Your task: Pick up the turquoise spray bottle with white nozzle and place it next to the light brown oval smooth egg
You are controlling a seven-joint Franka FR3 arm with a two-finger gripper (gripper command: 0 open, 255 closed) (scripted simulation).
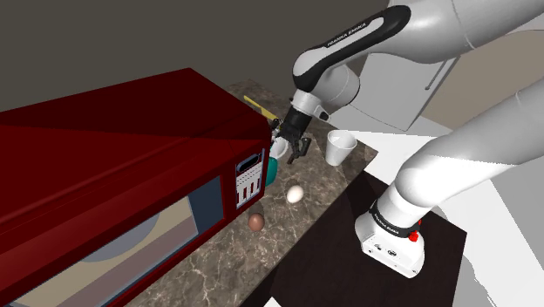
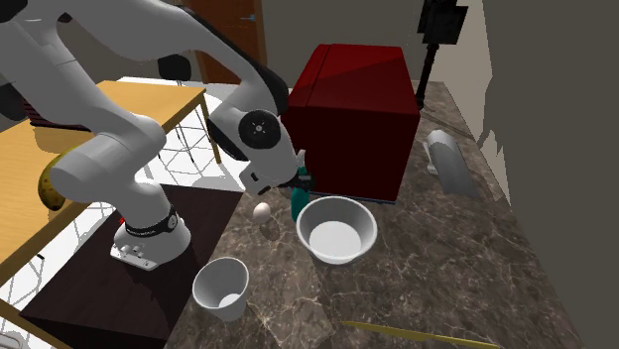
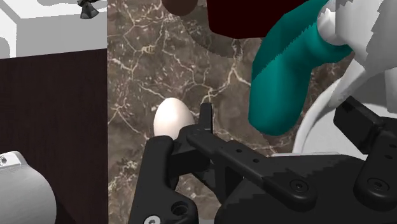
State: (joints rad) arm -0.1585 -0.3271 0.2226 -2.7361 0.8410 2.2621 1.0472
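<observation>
- Far left of the shoulder view: red microwave [image 1: 131, 174], front corner close to the work zone. Keep the wrist clear of it during the closing and the lift.
- Lower centre, just right of the microwave door: brown egg [image 1: 256, 221] on the marbled tabletop [image 1: 218, 270]. Probably the egg meant, going by colour, though hard to say for sure.
- Centre, half tucked behind the microwave's corner: turquoise spray bottle [image 1: 272, 171], standing upright on the tabletop, white nozzle on top. Just beside a white bowl [image 2: 369, 220] in the second exterior view.
- Directly above the bottle: claw [image 1: 293, 152], fingers spread wide in the wrist view with the bottle between them, not clasped. Centre over the bottle first, sink low enough to grip the body rather than the nozzle, then close squarely.
- Just right of the bottle: pale egg [image 1: 295, 194], lying loose near the brown one. Lift straight up before moving across, clear of bowl rim and eggs, since either egg would likely roll at a nudge. Set the bottle down upright on bare tabletop beside the egg, close but not touching.
- Further right, upper centre: white cup [image 1: 340, 148], apart from the likely path.
</observation>
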